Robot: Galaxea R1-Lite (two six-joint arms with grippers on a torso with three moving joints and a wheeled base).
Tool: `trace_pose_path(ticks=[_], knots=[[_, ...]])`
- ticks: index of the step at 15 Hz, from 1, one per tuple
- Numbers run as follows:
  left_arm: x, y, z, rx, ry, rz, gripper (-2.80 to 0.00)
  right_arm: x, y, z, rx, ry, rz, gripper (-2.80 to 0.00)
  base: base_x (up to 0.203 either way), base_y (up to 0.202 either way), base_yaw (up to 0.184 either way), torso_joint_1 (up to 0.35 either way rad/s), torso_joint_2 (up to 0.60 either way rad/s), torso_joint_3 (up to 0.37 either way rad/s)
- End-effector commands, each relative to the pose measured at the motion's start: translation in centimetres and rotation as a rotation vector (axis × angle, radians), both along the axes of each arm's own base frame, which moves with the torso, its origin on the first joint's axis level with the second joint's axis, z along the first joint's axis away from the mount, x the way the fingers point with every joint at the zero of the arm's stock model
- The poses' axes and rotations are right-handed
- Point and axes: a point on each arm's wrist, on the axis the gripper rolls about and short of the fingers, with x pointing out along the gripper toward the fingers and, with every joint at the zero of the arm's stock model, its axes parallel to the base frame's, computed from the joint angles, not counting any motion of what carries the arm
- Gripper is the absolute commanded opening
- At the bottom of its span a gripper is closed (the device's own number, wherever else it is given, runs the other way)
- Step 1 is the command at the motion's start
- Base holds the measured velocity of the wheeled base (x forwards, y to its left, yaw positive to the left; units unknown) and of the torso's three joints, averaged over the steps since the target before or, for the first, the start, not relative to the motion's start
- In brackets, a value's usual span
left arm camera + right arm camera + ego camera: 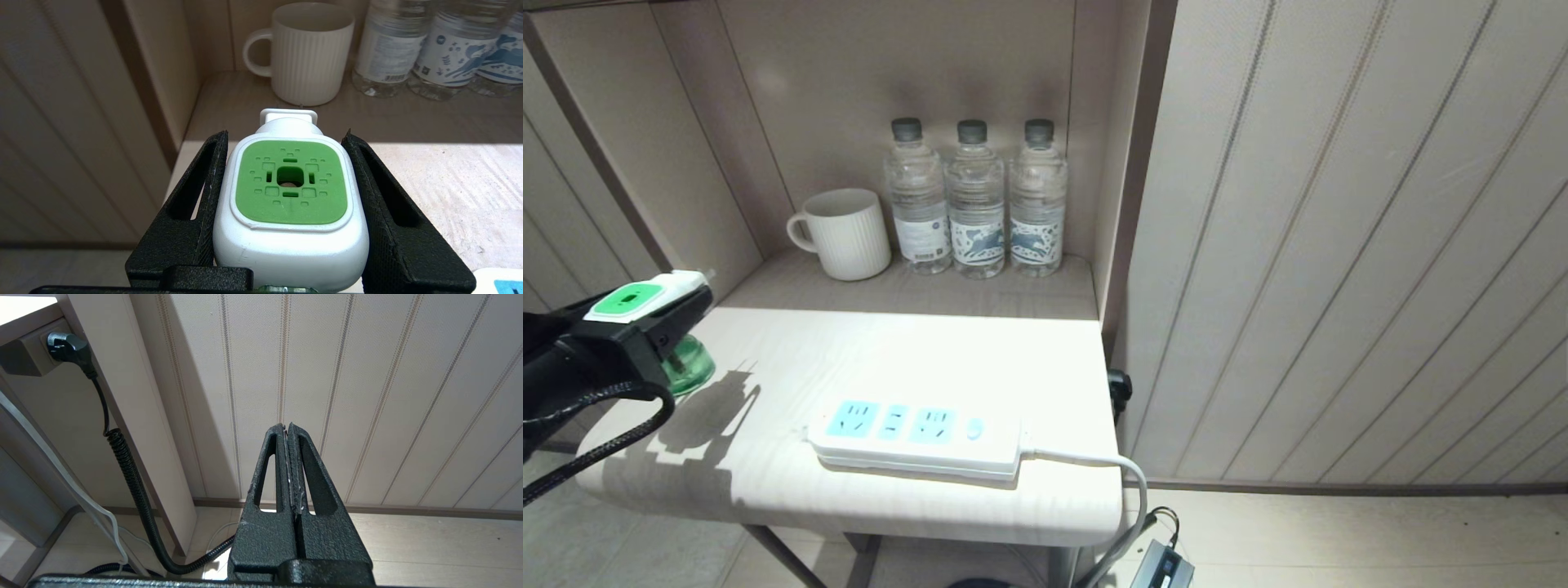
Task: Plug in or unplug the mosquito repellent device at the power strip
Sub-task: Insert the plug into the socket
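The mosquito repellent device (645, 298) has a white head, a green top and a green bottle below. It hangs above the table's left edge with my left gripper (674, 314) shut on its head. In the left wrist view the device (290, 196) fills the space between the two black fingers (204, 192), its plug end toward the mug. The power strip (915, 437) lies flat near the table's front edge, to the right of the device, all three blue sockets bare. My right gripper (287, 433) is shut on nothing, down beside the table facing the panelled wall.
A white ribbed mug (845, 233) and three water bottles (974, 200) stand at the back of the alcove. The strip's white cord (1111, 465) runs off the table's right edge. A black plug (67, 349) with coiled cable sits in a wall socket under the table.
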Motion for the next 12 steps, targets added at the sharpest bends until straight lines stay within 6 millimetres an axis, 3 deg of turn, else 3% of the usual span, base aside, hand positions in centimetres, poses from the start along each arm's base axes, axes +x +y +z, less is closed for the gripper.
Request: trace_pose_path(ticks=[1, 6, 8, 10, 12], knots=[[-2.8, 0.2, 1.7, 0.004, 0.043, 0.018, -2.80, 0.0, 0.0, 0.0, 0.000, -0.001, 0.000, -2.80, 0.000, 0.000, 0.000, 0.000, 0.00, 0.000], [-7.3, 0.7, 6.7, 0.010, 0.424, -0.021, -2.80, 0.0, 0.0, 0.0, 0.000, -0.001, 0.000, -2.80, 0.000, 0.000, 0.000, 0.000, 0.00, 0.000], [-9.3, 0.8, 7.7, 0.001, 0.600, -0.094, -2.80, 0.0, 0.0, 0.0, 0.000, -0.001, 0.000, -2.80, 0.000, 0.000, 0.000, 0.000, 0.00, 0.000], [-9.9, 0.7, 8.4, -0.020, 0.788, -0.192, -2.80, 0.0, 0.0, 0.0, 0.000, -0.001, 0.000, -2.80, 0.000, 0.000, 0.000, 0.000, 0.00, 0.000], [-9.3, 0.4, 9.1, -0.044, 0.951, -0.258, -2.80, 0.0, 0.0, 0.0, 0.000, -0.001, 0.000, -2.80, 0.000, 0.000, 0.000, 0.000, 0.00, 0.000]])
